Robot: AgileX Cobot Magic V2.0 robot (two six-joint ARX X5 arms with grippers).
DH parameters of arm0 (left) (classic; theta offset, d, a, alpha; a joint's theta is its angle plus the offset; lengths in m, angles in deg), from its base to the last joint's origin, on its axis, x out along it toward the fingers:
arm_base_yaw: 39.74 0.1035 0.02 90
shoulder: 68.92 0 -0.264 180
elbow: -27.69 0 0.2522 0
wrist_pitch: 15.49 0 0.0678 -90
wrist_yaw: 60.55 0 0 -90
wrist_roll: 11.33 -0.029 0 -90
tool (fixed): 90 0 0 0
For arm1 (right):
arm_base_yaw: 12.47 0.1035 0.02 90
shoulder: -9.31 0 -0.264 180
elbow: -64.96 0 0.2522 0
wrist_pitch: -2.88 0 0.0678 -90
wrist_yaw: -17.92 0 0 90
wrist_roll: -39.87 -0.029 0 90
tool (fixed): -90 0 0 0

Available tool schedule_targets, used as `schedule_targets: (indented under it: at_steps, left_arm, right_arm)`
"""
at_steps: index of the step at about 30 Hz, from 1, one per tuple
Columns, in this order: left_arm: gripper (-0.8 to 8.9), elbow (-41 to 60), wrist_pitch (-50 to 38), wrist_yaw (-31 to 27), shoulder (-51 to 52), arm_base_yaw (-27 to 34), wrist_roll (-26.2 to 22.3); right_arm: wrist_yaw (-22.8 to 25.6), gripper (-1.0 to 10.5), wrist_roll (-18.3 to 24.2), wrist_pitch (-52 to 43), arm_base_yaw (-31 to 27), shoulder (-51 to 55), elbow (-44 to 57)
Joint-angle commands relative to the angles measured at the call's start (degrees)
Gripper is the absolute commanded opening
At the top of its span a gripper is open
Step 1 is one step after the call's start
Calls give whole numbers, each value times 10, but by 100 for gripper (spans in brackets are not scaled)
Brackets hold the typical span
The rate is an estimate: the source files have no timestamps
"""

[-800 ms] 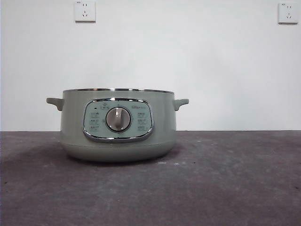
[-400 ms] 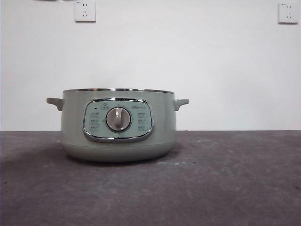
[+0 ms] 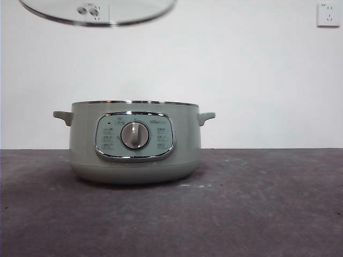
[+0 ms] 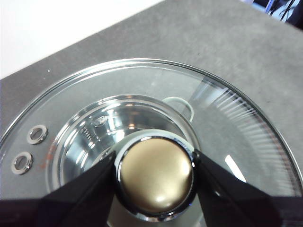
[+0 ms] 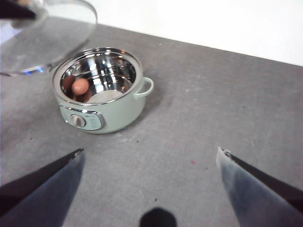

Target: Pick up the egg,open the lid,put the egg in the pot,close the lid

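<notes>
The sage-green pot (image 3: 134,142) stands uncovered on the table, its dial facing the front camera. The brown egg (image 5: 80,85) lies inside the pot (image 5: 102,101) against its steel wall. The clear glass lid (image 3: 99,13) hangs high over the pot, slightly to its left, only its lower part showing in the front view. My left gripper (image 4: 154,165) is shut on the lid's round knob (image 4: 155,175), which looks golden with a chrome ring; the pot's steel inside (image 4: 113,127) shows through the glass. My right gripper (image 5: 149,156) is open and empty, well back from the pot.
A grey table (image 3: 257,203) runs to a white wall with two sockets, one (image 3: 328,14) at the upper right. In the right wrist view the raised lid (image 5: 47,38) hangs beside the pot.
The lid has come down into the top of the front view; one second ago it was out of the picture. The pot has not moved.
</notes>
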Motion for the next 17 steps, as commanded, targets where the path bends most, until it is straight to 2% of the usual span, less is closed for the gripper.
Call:
schedule_targets:
  at_steps: [1, 9, 17]
  left_arm:
    - [-7, -3, -37, -23, -27, -18, -2]
    - [-7, -3, -94, -38, -112, -31, -7]
    - [-7, -3, -116, -47, -162, -27, -11]
  right_arm:
    - [4, 472, -36, 16, 0, 35, 25]
    - [4, 472, -66, 16, 0, 100, 64]
    - [6, 472, -69, 16, 0, 110, 68]
